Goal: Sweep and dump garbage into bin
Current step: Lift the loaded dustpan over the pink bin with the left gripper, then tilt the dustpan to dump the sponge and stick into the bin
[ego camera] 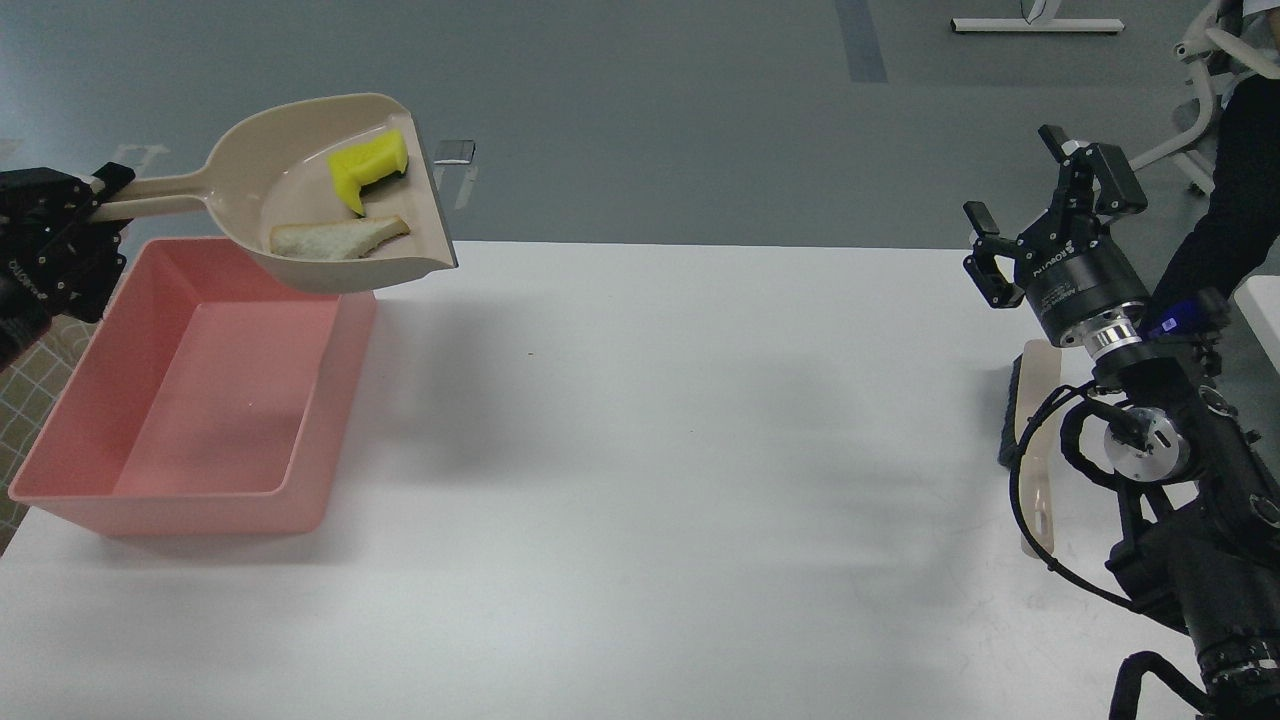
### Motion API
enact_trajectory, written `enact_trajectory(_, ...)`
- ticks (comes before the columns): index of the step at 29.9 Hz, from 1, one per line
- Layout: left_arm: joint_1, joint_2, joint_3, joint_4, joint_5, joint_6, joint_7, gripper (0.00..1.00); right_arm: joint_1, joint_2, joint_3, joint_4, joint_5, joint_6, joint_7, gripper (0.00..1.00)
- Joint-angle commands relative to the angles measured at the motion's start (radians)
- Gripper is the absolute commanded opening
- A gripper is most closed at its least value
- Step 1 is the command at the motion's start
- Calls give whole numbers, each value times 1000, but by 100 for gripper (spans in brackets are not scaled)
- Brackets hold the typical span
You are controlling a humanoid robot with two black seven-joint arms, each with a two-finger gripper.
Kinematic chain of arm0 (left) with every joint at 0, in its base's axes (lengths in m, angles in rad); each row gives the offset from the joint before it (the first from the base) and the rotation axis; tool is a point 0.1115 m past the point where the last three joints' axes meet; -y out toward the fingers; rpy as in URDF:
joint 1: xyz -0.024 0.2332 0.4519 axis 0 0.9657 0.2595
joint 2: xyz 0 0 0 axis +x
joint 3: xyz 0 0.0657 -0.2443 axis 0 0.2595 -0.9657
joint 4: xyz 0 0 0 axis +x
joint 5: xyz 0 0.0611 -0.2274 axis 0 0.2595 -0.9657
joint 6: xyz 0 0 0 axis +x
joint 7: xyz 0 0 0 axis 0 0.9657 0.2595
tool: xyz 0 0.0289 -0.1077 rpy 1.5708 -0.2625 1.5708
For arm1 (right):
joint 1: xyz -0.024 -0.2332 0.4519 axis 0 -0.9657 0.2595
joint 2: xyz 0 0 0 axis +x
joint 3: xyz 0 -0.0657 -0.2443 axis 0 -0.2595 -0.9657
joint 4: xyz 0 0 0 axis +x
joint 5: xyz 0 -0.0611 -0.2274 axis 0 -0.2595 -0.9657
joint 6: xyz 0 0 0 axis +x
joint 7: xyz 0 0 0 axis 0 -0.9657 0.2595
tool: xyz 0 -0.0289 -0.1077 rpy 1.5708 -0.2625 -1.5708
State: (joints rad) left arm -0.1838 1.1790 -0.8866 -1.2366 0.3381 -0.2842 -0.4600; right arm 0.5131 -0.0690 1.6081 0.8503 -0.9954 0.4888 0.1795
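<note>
The yellow sponge piece (368,167) and the white bread slice (338,239) both lie inside the beige dustpan (310,190), the sponge at its far side against the lip, the bread nearer. The dustpan is held in the air, tilted, over the far right corner of the pink bin (190,400), which sits at the left end of the white table (650,450). The left gripper (95,205) is clamped on the dustpan's handle at the far left. Well apart, on the right, the right gripper (1040,195) hangs with its fingers spread and nothing between them, above a brush (1030,430) lying on the table.
</note>
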Motion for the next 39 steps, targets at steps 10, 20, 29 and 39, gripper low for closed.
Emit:
enact_trajectory(10, 15, 77, 2, 97, 47, -167, -16, 4, -2, 0, -1, -1, 0, 0, 0, 99)
enact_trajectory(20, 15, 77, 2, 236, 104, -204, -22, 5, -1, -14, -1, -17, 0, 0, 0, 99)
enact_trajectory(29, 10, 99, 2, 319, 185, -204, -20, 4, 7, -12, -1, -25, 0, 0, 0, 99)
enact_trajectory(39, -28, 153, 2, 319, 335, -204, -19, 4, 10, -15, -1, -25, 0, 0, 0, 99)
